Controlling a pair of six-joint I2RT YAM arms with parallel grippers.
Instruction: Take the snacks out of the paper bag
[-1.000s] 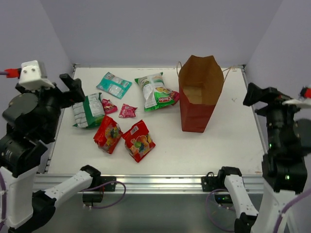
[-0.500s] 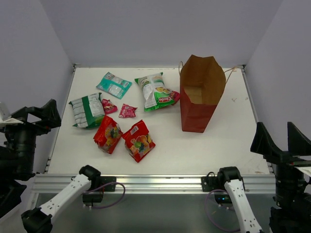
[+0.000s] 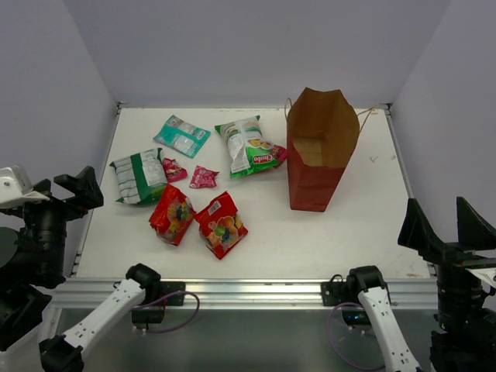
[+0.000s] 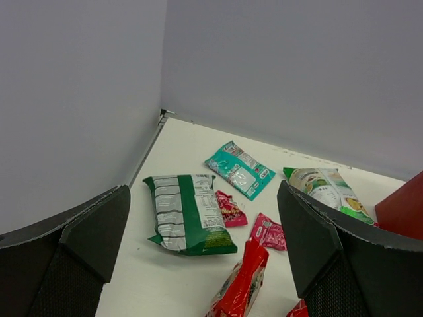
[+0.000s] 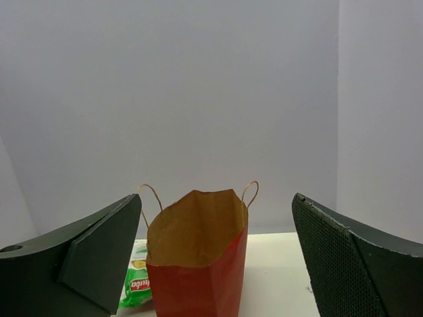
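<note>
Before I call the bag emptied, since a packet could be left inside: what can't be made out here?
- Bottom inside the tall brown kraft paper bag: top view, hidden by its own walls and shadow.
- Green-and-white foil packet: right wrist view, mostly behind the bag.
- Red foil packet: left wrist view, cut by the bottom edge.

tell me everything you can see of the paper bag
The paper bag stands upright and open on the right half of the table. It looks like brown kraft paper with reddish-brown outer sides, and thin twine handles arch at its rim. Nothing shows inside its wide mouth. A green-and-white packet lies at its left side, touching or nearly so. Nothing grips it.
</note>
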